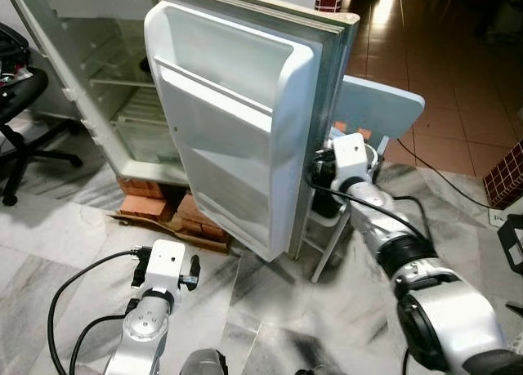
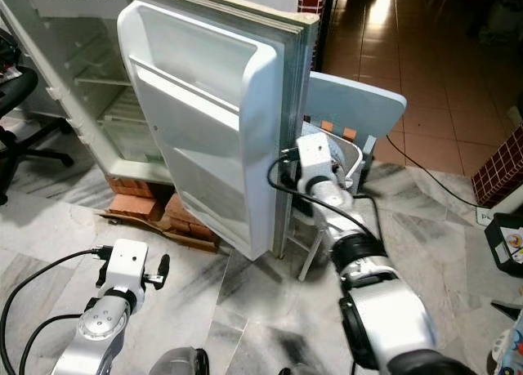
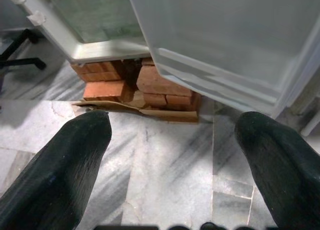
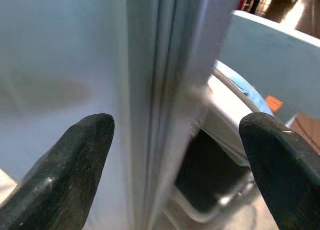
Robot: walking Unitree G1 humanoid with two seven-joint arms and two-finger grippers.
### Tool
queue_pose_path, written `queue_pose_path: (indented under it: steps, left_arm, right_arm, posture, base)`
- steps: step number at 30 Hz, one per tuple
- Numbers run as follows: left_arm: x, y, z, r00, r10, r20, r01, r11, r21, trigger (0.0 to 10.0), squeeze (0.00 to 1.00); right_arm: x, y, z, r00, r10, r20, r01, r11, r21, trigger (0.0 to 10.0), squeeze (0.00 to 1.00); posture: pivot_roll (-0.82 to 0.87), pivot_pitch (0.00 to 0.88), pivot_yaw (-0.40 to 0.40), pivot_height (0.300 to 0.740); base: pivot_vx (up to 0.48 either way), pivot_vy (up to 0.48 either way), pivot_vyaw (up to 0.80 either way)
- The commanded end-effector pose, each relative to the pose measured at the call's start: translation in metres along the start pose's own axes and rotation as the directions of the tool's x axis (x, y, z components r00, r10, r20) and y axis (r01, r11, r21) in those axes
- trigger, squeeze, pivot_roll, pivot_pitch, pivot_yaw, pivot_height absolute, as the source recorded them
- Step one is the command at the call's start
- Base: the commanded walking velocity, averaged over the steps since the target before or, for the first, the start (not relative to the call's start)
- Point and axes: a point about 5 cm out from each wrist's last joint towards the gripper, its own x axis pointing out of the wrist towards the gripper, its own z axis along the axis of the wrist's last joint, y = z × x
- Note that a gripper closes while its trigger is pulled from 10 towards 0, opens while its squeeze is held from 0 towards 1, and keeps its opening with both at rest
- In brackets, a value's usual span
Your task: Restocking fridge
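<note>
The white fridge (image 1: 122,105) stands open with bare wire shelves inside. Its door (image 1: 221,122) swings out toward me, and the door racks hold nothing. My right gripper (image 4: 175,135) is open at the door's outer edge (image 4: 165,89), one finger on the inner side and one on the outer side, neither clearly touching. The right arm (image 1: 359,187) reaches in from the right at mid-height of the door. My left gripper (image 3: 172,130) is open and holds nothing, low over the marble floor and facing the foot of the fridge.
Red bricks (image 3: 150,84) and flattened cardboard prop up the fridge base. A pale blue chair (image 1: 380,105) stands just behind the door, close to my right arm. A black office chair (image 1: 20,105) is at far left. A cable runs over the tiles at right.
</note>
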Motion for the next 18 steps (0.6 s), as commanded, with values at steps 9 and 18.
queue_pose_path:
  steps: [9,18]
  left_arm:
    - [-0.001,-0.002,-0.003,1.0,0.003,-0.011,-0.003,1.0,-0.002,10.0,0.0]
    - [-0.002,0.0,-0.004,1.0,0.01,-0.012,-0.01,1.0,-0.006,10.0,0.0]
  right_arm:
    - [0.01,0.051,0.04,0.97,0.172,0.171,-0.218,0.927,0.304,10.0,0.0]
    - [-0.058,0.108,0.076,0.357,0.782,0.511,-0.934,0.307,0.182,10.0,0.0]
  posture:
    - [0.08,0.058,0.02,0.74]
    - [0.08,0.06,0.018,0.74]
  base:
    - [0.0,0.0,0.0]
    - [0.0,0.0,0.0]
